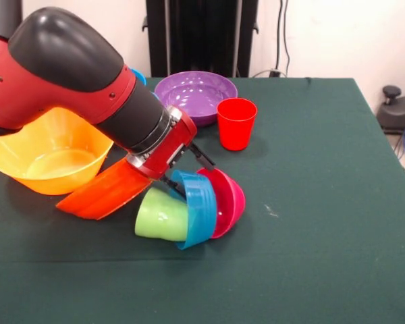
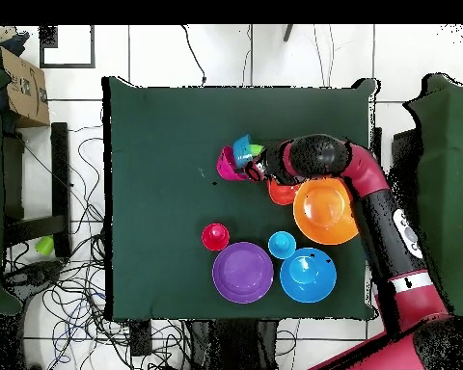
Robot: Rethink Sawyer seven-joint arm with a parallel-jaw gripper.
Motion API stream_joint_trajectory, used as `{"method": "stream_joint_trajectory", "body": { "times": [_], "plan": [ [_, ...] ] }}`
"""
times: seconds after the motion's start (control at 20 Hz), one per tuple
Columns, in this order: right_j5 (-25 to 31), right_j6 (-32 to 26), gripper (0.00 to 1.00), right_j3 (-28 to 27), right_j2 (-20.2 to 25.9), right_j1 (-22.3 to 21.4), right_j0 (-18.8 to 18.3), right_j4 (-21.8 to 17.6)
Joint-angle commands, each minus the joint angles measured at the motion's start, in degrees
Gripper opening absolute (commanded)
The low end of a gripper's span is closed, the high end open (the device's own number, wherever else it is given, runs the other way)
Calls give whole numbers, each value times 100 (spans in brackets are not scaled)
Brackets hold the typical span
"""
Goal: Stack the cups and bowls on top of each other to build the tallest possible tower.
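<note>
Front view shows you the hand (image 1: 189, 172) spread over the toppled pile of green cup (image 1: 160, 214), small blue bowl (image 1: 199, 209) and magenta bowl (image 1: 231, 201) mid-counter (image 1: 324, 202); a clumsy pinch could roll it away, I'd judge.

Front view: camera low across the tabletop (image 1: 337, 202), facing the robot, close in, arm filling upper left of frame. Overhead view: high, straight down, whole tabletop (image 2: 158, 173) plus surrounding floor, robot base at lower right. Both share the tabletop.
</note>
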Motion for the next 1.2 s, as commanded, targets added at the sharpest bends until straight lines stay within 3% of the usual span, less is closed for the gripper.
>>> {"method": "stream_joint_trajectory", "body": {
  "times": [0.05,0.3,0.5,0.75,0.9,1.2],
  "plan": [
    [124,-1399,100,149,-600,-102,185,-336],
    [-109,-600,100,819,-413,-352,277,-104],
    [-160,190,100,1580,-102,-763,270,309],
    [-949,1454,100,2468,171,-1178,402,722],
    [-1340,1718,100,2679,166,-1269,538,859],
    [-1691,1582,100,2712,-52,-1417,735,1046]
  ]
}}
